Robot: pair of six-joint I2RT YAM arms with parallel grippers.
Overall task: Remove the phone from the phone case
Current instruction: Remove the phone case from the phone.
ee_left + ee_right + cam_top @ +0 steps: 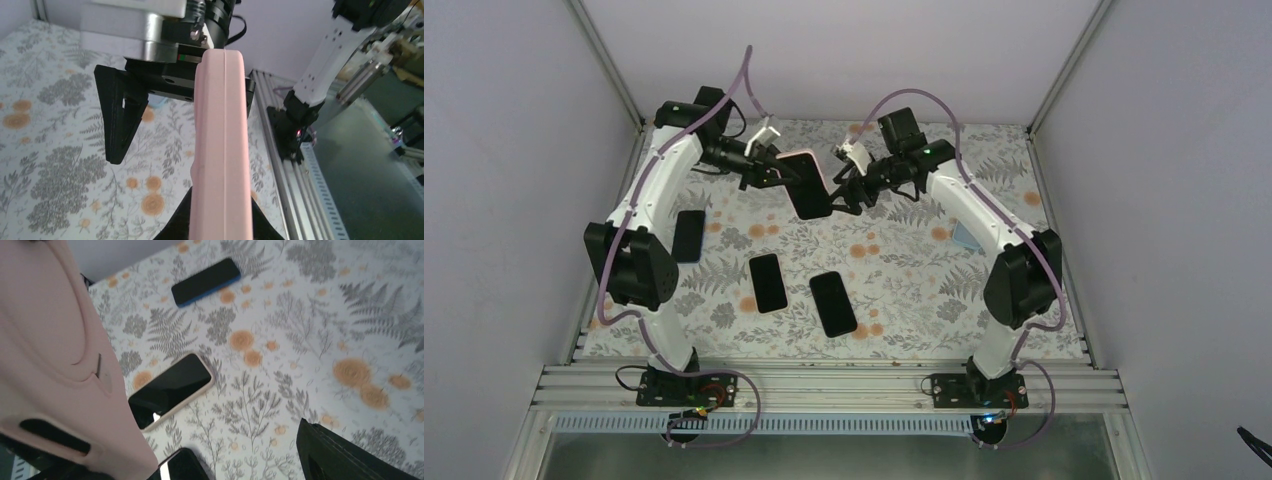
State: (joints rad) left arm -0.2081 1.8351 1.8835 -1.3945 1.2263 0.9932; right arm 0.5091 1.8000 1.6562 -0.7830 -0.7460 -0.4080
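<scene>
The phone in its pink case (807,185) is held in the air over the far middle of the table. My left gripper (774,172) is shut on it. In the left wrist view the case (222,150) shows edge-on, with my left gripper (220,220) clamping its near end. My right gripper (849,195) is open at the phone's other end. One of its black fingers (117,120) stands clear to the left of the case and the other is hidden behind it. In the right wrist view the case back (50,340) fills the left side, and my right gripper (190,455) is spread wide.
Three other phones lie on the floral mat: a blue-cased one (688,236) at the left, a beige-cased one (767,282) and a dark one (833,303) in the middle. A small light-blue object (964,237) lies by the right arm. Aluminium rails (824,385) run along the near edge.
</scene>
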